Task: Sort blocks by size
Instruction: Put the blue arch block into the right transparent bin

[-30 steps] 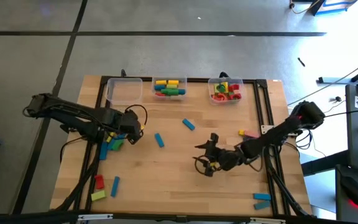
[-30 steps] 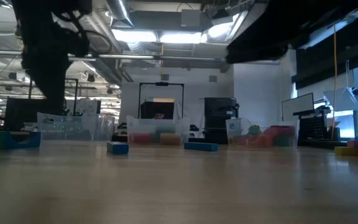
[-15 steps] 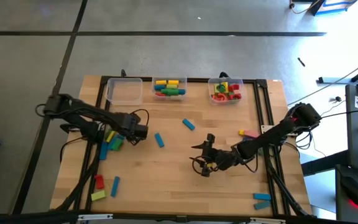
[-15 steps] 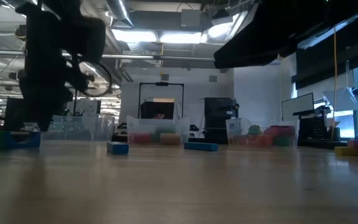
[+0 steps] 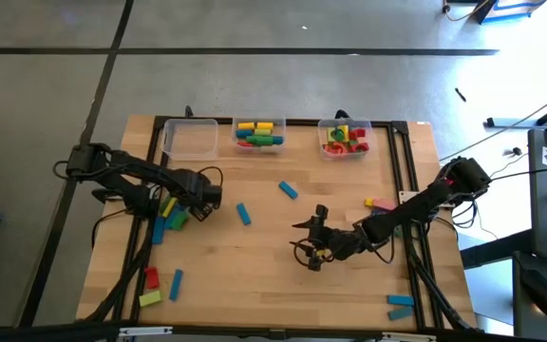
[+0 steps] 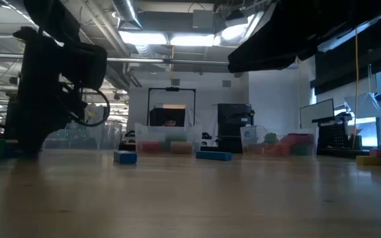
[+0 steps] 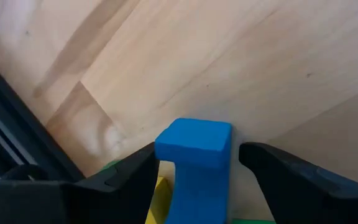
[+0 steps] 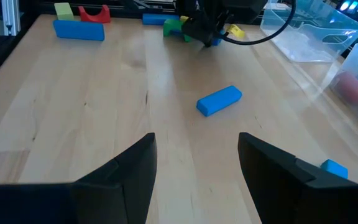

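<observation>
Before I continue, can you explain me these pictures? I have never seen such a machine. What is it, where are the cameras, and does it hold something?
It is a robot with two dark arms at a wooden table. One camera looks down from above, one sits at table height, one rides on each wrist. Coloured blocks lie scattered; three clear bins stand at the far edge. The left gripper is open around a blue block, not yet squeezing it. The right gripper is open and empty, with another blue block lying ahead of it.
</observation>
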`<state>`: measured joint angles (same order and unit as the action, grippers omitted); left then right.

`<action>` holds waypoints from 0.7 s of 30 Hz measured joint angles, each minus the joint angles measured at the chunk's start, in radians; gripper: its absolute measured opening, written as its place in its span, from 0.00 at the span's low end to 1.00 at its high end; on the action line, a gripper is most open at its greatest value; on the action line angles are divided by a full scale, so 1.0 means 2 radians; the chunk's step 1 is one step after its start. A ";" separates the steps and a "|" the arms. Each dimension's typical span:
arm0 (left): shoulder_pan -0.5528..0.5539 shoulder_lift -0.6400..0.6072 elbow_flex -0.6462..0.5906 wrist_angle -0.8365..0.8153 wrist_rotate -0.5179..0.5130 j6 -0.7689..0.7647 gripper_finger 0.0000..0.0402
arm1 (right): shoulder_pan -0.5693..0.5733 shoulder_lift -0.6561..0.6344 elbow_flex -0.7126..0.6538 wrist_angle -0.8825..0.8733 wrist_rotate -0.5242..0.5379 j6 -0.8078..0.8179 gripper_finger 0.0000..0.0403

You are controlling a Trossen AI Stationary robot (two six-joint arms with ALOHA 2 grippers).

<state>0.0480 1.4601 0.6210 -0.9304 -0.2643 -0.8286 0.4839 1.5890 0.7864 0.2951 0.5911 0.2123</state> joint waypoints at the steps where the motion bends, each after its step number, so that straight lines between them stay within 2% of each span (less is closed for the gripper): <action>1: 0.002 0.000 -0.002 0.001 0.003 0.002 0.63 | 0.000 0.000 0.000 0.000 0.000 0.000 0.55; 6: 0.003 0.001 -0.004 0.010 0.011 0.026 0.60 | 0.000 0.000 0.000 -0.003 0.000 0.000 0.55; 16: 0.002 -0.001 0.003 -0.005 0.009 0.066 0.35 | 0.000 0.000 0.000 -0.003 0.000 0.000 0.55; 21: -0.003 -0.026 0.023 -0.016 0.001 0.071 0.32 | 0.000 0.000 0.000 -0.003 0.000 0.000 0.55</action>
<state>0.0410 1.4086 0.6671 -0.9625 -0.2626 -0.6856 0.4839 1.5887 0.7864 0.2882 0.5911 0.2119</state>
